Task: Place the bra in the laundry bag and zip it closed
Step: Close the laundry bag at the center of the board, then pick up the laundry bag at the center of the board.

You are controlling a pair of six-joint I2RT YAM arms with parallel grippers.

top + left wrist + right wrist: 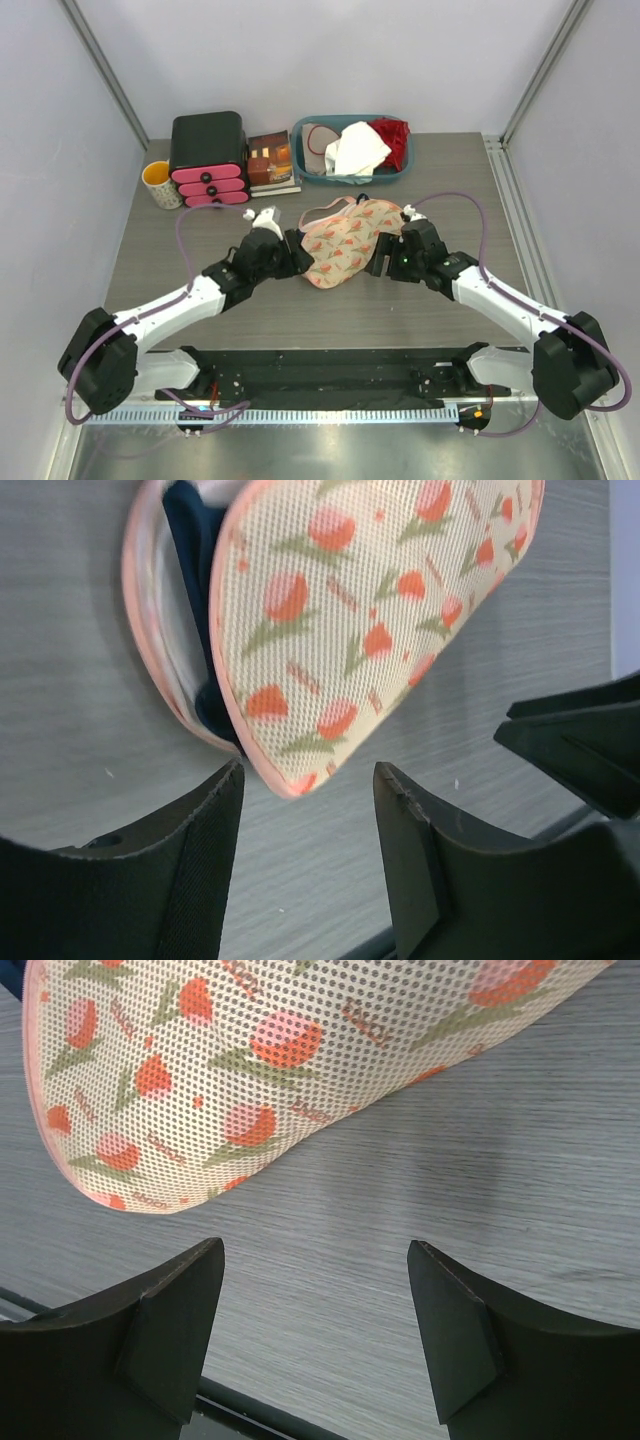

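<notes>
The laundry bag, cream mesh with red floral print and pink trim, lies in the middle of the table with its lid down but gaping along the left edge. The dark navy bra shows inside that gap in the left wrist view. My left gripper is open and empty, just left of the bag; the bag's lower tip points between its fingers. My right gripper is open and empty just right of the bag, above bare table.
A teal basket with a white cloth and a red garment stands at the back. A black and pink drawer box, a book and a yellow mug stand at the back left.
</notes>
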